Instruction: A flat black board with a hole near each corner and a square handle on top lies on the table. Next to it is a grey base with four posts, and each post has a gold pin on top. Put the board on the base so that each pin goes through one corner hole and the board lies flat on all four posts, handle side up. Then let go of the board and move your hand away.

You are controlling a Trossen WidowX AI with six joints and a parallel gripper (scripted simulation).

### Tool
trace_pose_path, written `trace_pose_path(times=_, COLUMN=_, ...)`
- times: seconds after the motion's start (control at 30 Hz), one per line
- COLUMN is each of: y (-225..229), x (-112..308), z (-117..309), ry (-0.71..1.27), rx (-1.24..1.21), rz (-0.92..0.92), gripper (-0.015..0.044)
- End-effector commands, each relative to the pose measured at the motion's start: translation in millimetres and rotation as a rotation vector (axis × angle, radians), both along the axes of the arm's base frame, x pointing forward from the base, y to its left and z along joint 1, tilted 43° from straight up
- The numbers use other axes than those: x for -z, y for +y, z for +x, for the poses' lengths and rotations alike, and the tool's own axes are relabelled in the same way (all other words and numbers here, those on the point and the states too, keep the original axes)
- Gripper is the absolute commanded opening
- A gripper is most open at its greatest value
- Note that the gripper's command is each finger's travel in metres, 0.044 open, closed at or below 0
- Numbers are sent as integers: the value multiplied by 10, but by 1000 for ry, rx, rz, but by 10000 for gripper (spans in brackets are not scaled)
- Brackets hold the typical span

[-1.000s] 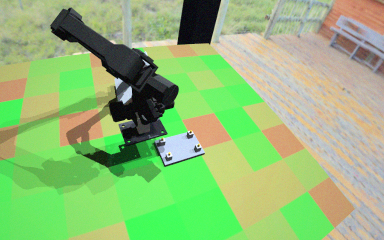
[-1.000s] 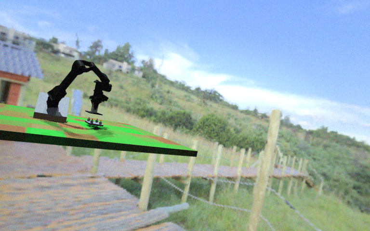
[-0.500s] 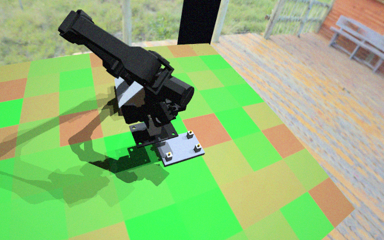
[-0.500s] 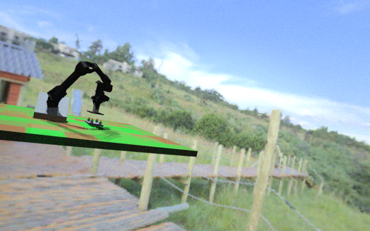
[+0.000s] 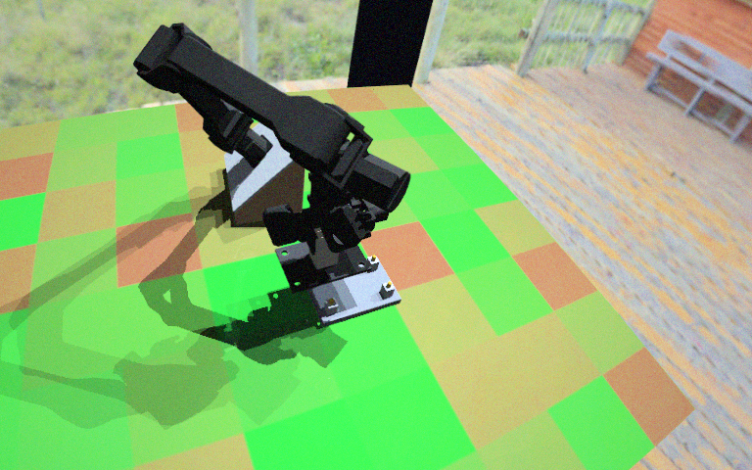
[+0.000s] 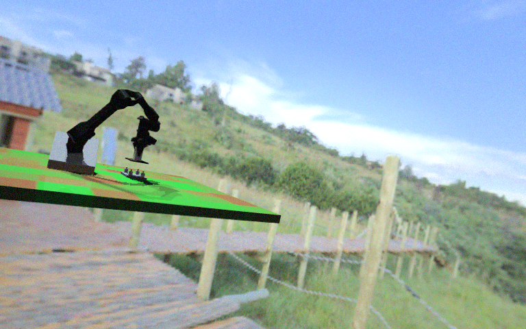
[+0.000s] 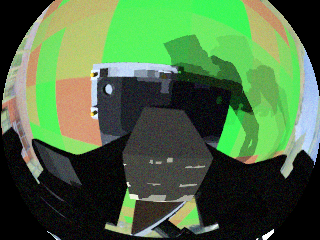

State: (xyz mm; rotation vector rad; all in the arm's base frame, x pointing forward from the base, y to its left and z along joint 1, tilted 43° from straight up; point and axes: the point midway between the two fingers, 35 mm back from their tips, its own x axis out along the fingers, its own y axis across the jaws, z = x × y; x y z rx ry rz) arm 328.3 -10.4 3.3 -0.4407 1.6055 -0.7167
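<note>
- Looking at the gripper (image 5: 324, 238) (image 6: 139, 146) (image 7: 163, 136) clamped on the square handle (image 5: 325, 256) (image 6: 138, 153) (image 7: 167, 135), with the black board (image 5: 294, 265) (image 6: 136, 160) (image 7: 135, 95) hanging below, handle side up.
- Can see a gap under the board in the exterior view, so not seated on the grey base (image 5: 360, 307) (image 6: 133, 176) (image 7: 135, 69).
- Find the base well in from the counter's (image 5: 388, 388) (image 6: 194, 205) (image 7: 150, 30) right edge in the top view, well apart from the corner at lower right. Can't place it against the lower-left corner, cut off there.
- Can count only three posts (image 5: 387, 292) (image 6: 142, 174) from the top, with the board covering the rest. Get all four side-on, but tiny.
- Spot two gold pins (image 5: 389, 286) (image 7: 93, 74) at the base's left side in the wrist view.
- Can make out one pale hole (image 5: 284, 253) (image 7: 108, 89) clearly in the wrist view; lose the board's near middle behind the handle. Can't tell about hole-to-pin alignment.
</note>
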Motion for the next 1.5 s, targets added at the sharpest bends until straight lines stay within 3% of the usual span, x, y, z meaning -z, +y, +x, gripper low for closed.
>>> trace_pose_path(times=0.0, y=66, x=87, z=47, ry=0, rx=5, rz=0, gripper=0)
trace_pose_path(times=0.67, y=341, x=458, z=217, ry=-9, rx=16, rz=-5, gripper=0)
trace_pose_path(times=1.47, y=287, x=547, z=193, ry=-9, rx=9, rz=-4, gripper=0)
